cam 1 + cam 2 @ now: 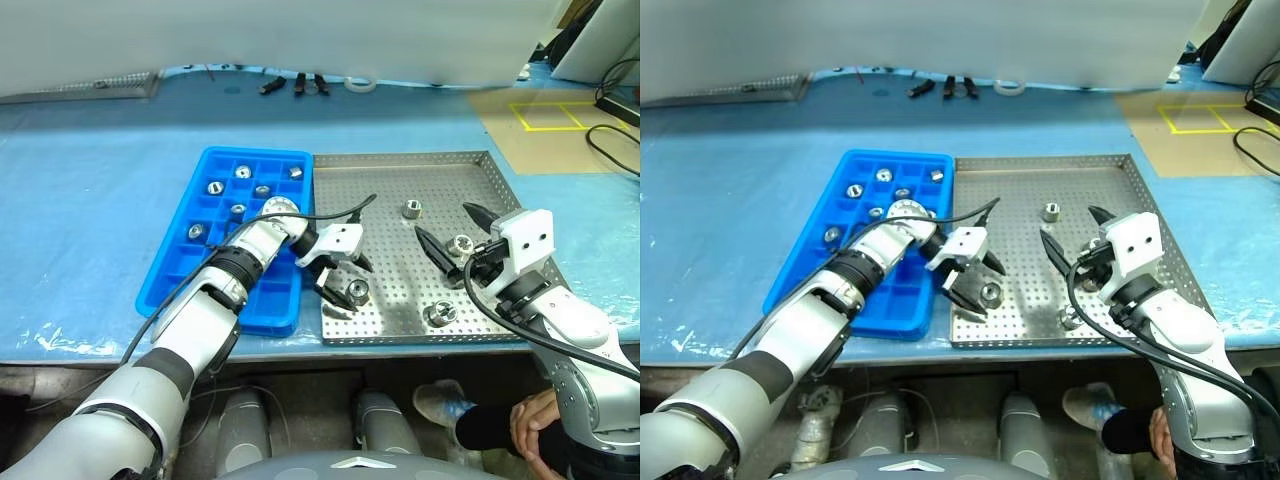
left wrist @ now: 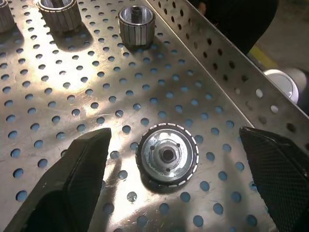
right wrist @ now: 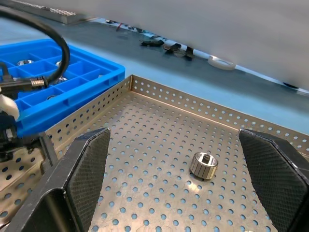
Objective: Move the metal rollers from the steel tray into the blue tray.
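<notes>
No readable writing anywhere. Left claw (image 1: 340,281) released, fingers straddling metal roller (image 1: 357,291) on steel tray (image 1: 400,165). Right claw (image 1: 452,236) released above tray. Other rollers sit in blue tray (image 1: 168,277).

Blue-covered table (image 1: 90,200), tan sheet (image 1: 540,140), yellow tape square (image 1: 550,116)

Bright blue tray (image 1: 170,270) with a grid of square cells; grey steel tray (image 1: 400,170) dotted with round holes; shiny silver rollers (image 1: 357,291) with dark centres; pale blue bench (image 1: 90,180) cover; black pincer fingers (image 2: 72,179); yellow lines (image 1: 545,115)
</notes>
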Robot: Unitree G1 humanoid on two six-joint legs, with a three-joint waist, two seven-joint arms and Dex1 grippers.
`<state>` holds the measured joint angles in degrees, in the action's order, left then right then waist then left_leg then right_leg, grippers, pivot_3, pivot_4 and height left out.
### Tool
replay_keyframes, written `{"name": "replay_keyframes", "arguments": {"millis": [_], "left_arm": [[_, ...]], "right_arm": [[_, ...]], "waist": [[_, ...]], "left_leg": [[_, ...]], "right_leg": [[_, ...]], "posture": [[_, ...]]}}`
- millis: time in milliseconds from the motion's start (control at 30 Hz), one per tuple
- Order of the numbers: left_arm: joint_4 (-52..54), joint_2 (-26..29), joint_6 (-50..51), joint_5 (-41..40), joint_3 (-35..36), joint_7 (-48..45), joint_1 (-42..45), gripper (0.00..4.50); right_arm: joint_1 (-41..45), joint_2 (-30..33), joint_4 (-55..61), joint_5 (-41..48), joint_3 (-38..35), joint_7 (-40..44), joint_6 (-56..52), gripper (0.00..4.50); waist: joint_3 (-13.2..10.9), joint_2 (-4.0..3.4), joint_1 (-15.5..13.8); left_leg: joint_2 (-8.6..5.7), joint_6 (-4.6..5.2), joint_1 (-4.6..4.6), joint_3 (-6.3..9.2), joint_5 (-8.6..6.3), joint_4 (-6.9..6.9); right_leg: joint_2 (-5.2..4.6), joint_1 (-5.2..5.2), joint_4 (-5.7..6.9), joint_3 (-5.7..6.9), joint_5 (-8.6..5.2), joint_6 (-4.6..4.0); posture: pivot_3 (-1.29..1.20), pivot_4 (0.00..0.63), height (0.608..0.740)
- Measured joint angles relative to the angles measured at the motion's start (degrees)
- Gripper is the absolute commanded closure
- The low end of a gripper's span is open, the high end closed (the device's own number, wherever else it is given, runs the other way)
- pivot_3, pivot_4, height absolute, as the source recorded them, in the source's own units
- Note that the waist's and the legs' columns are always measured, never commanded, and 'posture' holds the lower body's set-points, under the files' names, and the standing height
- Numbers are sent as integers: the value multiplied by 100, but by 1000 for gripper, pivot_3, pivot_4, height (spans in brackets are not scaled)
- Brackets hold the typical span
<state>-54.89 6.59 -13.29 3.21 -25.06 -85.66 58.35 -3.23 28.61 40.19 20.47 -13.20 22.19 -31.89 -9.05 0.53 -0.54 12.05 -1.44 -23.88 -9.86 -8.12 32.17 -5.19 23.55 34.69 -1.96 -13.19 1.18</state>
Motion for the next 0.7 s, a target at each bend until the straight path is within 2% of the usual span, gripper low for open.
{"name": "replay_keyframes", "arguments": {"millis": [233,367,700], "left_arm": [[-454,-296,-235,294,-23,355,18,8],[-522,-273,-251,389,-23,303,15,8],[-508,-213,-222,548,-25,141,6,8]], "right_arm": [[-422,98,215,163,53,180,-136,0],[-1054,352,386,398,75,550,-374,0],[-1520,766,811,935,63,967,-792,0]], "waist": [[0,0,91],[1,-1,178],[2,-3,298]], "left_leg": [[-1,1,42,-7,-2,-1],[11,1,43,-7,-4,-8],[15,0,48,-9,-4,-14]], "right_leg": [[-5,-39,-4,-7,-4,5],[1,-36,-14,-12,-5,6],[3,-34,-16,-14,-6,6]], "posture": [[-473,150,740],[-473,150,740],[-455,150,740]]}}
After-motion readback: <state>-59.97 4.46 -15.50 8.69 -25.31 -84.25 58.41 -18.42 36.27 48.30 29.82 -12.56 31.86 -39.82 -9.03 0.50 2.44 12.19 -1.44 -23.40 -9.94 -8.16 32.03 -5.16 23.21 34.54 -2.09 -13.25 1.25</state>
